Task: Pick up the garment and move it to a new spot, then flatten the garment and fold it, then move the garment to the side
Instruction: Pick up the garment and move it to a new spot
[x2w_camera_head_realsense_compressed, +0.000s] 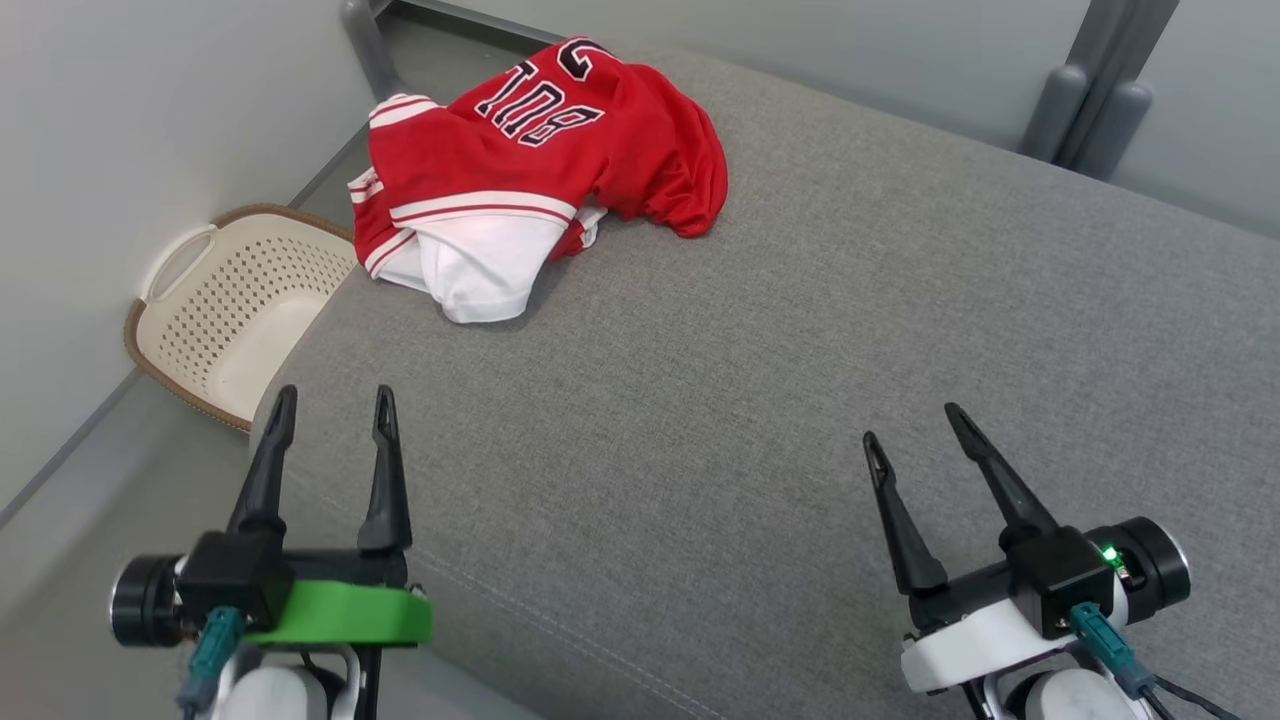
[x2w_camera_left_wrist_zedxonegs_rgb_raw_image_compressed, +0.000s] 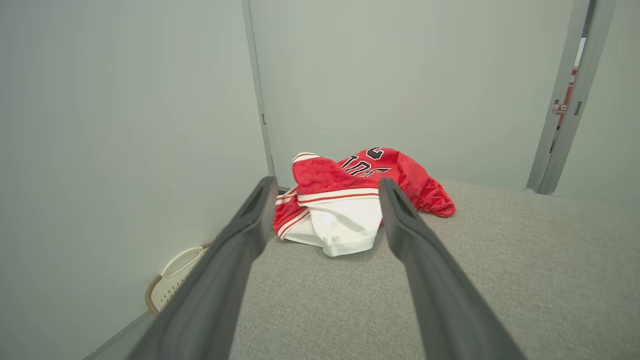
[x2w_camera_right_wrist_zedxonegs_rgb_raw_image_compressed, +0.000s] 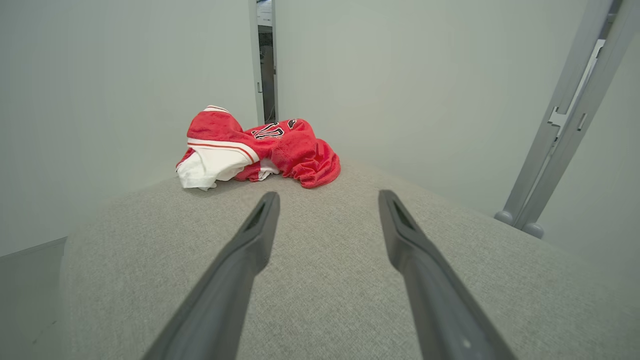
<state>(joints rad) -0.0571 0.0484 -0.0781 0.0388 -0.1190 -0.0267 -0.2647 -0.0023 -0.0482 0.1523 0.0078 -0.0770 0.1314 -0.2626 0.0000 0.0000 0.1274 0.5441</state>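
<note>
A crumpled red and white garment (x2w_camera_head_realsense_compressed: 520, 175) with black lettering lies bunched at the far left corner of the grey padded surface (x2w_camera_head_realsense_compressed: 760, 400). In the wrist views the garment (x2w_camera_left_wrist_zedxonegs_rgb_raw_image_compressed: 350, 200) (x2w_camera_right_wrist_zedxonegs_rgb_raw_image_compressed: 250, 150) sits well ahead of the fingers. My left gripper (x2w_camera_head_realsense_compressed: 330, 415) hovers open over the near left edge, nothing between its fingers. My right gripper (x2w_camera_head_realsense_compressed: 915, 425) is open above the near right part, also holding nothing. Both are far from the garment.
A cream perforated basket (x2w_camera_head_realsense_compressed: 235, 310) stands on the floor left of the surface, against the pale wall. Grey metal posts (x2w_camera_head_realsense_compressed: 1090, 90) rise behind the far right edge. The surface's near edge runs beneath my left gripper.
</note>
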